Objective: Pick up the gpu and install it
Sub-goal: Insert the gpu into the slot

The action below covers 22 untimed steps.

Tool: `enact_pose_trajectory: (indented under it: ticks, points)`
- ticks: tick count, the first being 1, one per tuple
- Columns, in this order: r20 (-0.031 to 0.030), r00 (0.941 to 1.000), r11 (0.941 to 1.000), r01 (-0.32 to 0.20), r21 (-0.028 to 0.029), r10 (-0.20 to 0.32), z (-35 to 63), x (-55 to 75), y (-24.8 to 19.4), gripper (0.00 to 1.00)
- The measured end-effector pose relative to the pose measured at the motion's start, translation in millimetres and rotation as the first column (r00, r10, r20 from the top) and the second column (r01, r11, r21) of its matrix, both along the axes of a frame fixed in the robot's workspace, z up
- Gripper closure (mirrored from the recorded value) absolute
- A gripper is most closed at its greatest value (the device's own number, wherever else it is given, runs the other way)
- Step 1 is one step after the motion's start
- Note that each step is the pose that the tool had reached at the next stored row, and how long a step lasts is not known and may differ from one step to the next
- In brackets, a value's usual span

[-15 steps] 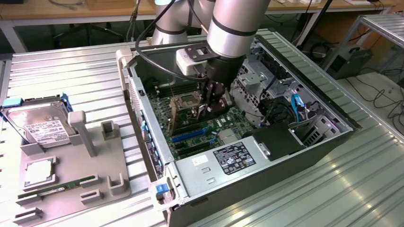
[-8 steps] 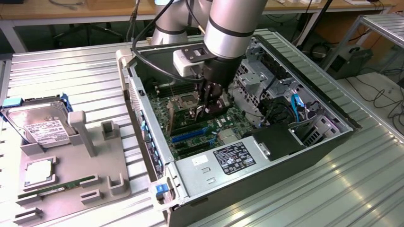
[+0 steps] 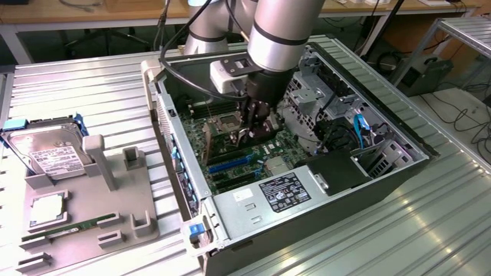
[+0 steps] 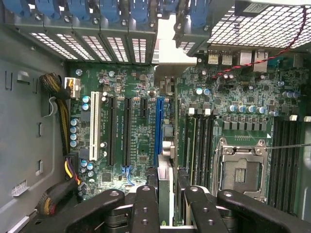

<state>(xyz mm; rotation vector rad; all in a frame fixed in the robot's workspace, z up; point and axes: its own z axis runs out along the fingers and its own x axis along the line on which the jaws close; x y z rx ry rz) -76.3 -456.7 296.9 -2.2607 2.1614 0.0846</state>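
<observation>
**GPU edge-on between the fingers, above the blue slot**

GPU [image 4: 165, 187] stands on its thin edge in the gripper [image 4: 167, 206], clasped between the two inner black fingers [image 4: 146, 208] and seen end-on from the wrist view. Its far end lines up with the long blue expansion slot [image 4: 159, 128] on the green motherboard [image 4: 141, 145]; whether the card touches the slot cannot be told. To one side of the fingers sit black slots and a white slot [image 4: 93, 126]; to the other, the empty CPU socket [image 4: 241, 170] and the RAM slots [image 4: 197, 145]. In the exterior view the arm reaches down into the open computer case [image 3: 399, 172], gripper [image 3: 257, 129] low over the board. Beside the case, a grey fixture [image 3: 84, 224] holds a hard drive [image 3: 50, 152] and a RAM stick [image 3: 73, 225].
</observation>
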Motion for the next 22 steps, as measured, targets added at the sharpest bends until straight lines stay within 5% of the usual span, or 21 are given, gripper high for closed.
enact_pose_trajectory:
  ticks: [22]
  points:
    - [0.0,1.0,1.0,0.0,0.0,0.0,-3.7,-8.1,0.0,0.74]
